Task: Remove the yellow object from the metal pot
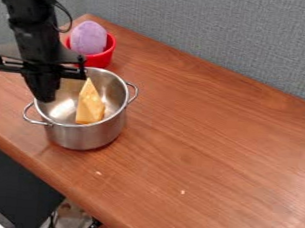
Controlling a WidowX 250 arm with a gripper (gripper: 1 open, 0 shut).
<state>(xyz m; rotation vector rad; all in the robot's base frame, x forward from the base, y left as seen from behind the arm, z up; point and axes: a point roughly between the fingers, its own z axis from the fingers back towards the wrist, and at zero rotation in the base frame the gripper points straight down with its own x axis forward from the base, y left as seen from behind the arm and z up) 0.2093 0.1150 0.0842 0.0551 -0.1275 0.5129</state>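
A shiny metal pot (87, 130) with small loop handles stands on the left part of the wooden table. Inside it a yellow object (92, 100), a flat wedge, leans against the far inner wall. My black gripper (46, 90) hangs at the pot's left rim, its tip just over the rim and left of the wedge. The jaws look pressed together with nothing between them. The tip hides part of the pot's left wall.
A small red bowl (102, 50) holding a purple egg-shaped object (87, 34) sits right behind the pot. The wooden table (207, 131) stretches to the right; its front edge runs diagonally below the pot. A grey wall stands behind.
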